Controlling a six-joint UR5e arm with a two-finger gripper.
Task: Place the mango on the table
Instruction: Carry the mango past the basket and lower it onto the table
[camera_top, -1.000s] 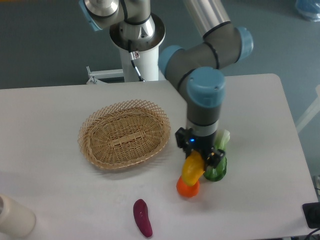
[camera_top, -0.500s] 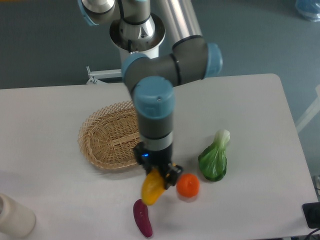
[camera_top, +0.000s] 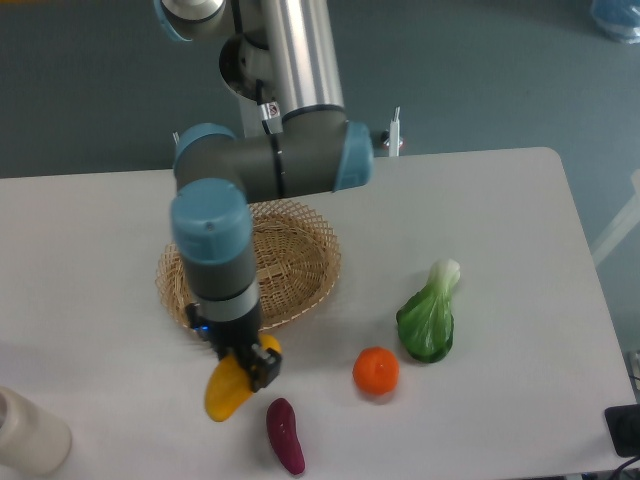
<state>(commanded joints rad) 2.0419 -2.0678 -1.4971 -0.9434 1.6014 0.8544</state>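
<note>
Mango (camera_top: 228, 388) pinched in claw (camera_top: 247, 364), tilted, lower end hanging near-left (no contact with worktop (camera_top: 520, 240)). Position: just near of wicker basket (camera_top: 300, 262), left of eggplant (camera_top: 285, 435). Orange (camera_top: 376, 370) and bok choy (camera_top: 429, 315) further right.

mango (camera_top: 227, 388): one showing | orange (camera_top: 376, 370): one sitting | eggplant (camera_top: 285, 435): one lying | bok choy (camera_top: 429, 315): one lying | wicker basket (camera_top: 300, 270): one sitting | white cylinder (camera_top: 28, 433): one standing at the lower left edge | table (camera_top: 520, 230): one bearing all but the mango
</note>
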